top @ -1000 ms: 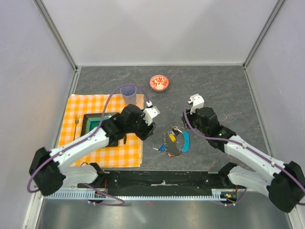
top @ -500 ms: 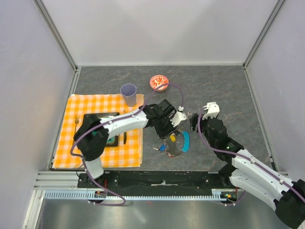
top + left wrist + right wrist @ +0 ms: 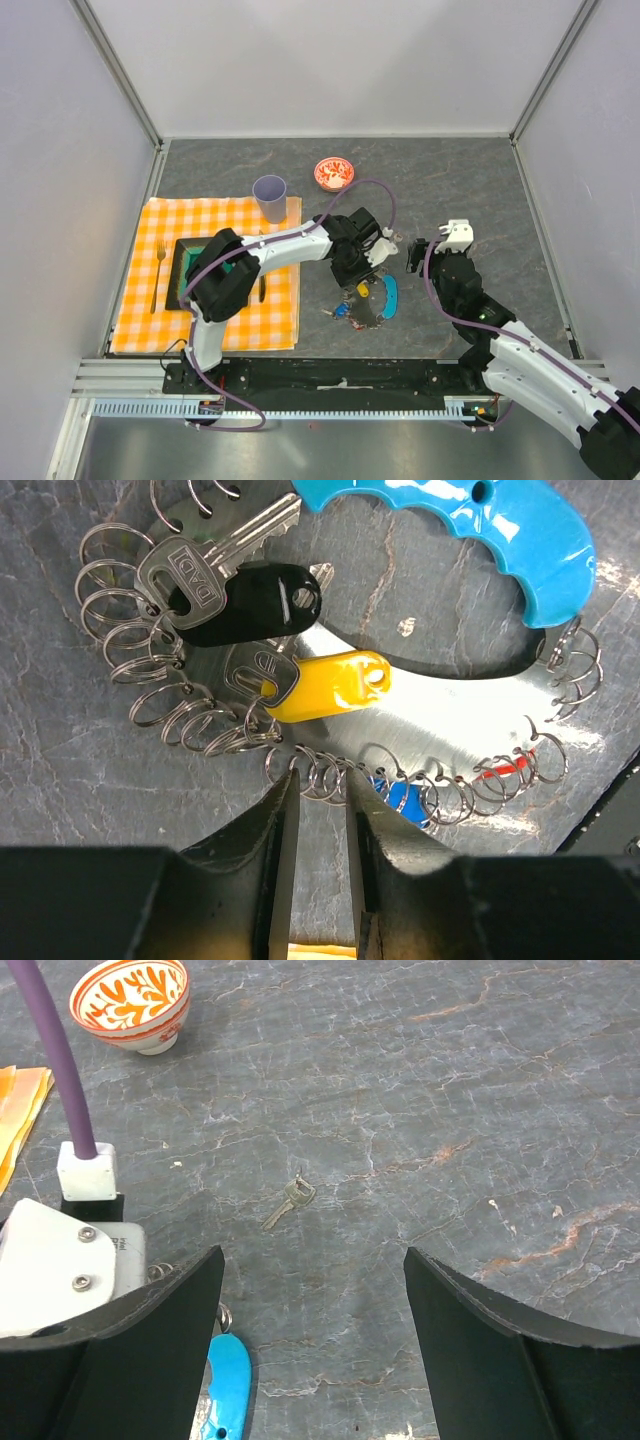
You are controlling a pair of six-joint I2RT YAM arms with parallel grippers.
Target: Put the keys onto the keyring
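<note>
Near the table's front centre, right of the checked cloth (image 3: 140,320), the keyring (image 3: 370,308) is lying flat on the slate, its light-blue crescent (image 3: 389,296) running near-to-far along the loop's right side. Close above it the left gripper (image 3: 320,780) is hovering, jaws parted by a narrow slit, tips straddling the loop's small rings. The black-tagged key (image 3: 215,595) is pointing its blade toward the crescent, and the yellow-tagged key (image 3: 310,685) is lying alongside, tag roughly parallel. The right gripper (image 3: 314,1252) is hanging wide open over a loose key (image 3: 290,1203) lying slantwise, well apart from the bowl (image 3: 130,1000).
</note>
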